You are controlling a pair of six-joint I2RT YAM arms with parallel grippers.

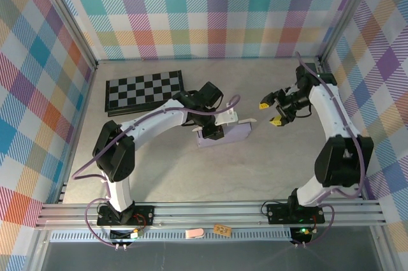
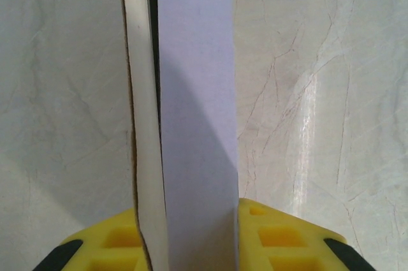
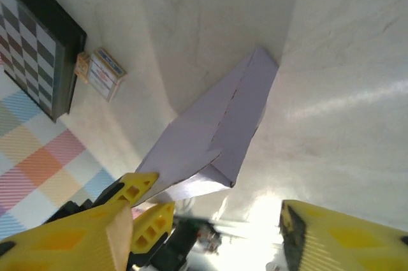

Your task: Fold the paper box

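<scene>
left gripper [image 1: 212, 132] pinches a paper box [image 1: 233, 136] wall upright, probably to steady it; right gripper [image 1: 270, 112] hangs nearby, wide open and empty, ready for a flap.

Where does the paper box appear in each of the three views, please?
Top external: the paper box lies near the middle.
Left wrist: a vertical strip through the middle.
Right wrist: centre, slanting.
Shared landmark: the checkerboard, upper left in top external and right wrist.
</scene>
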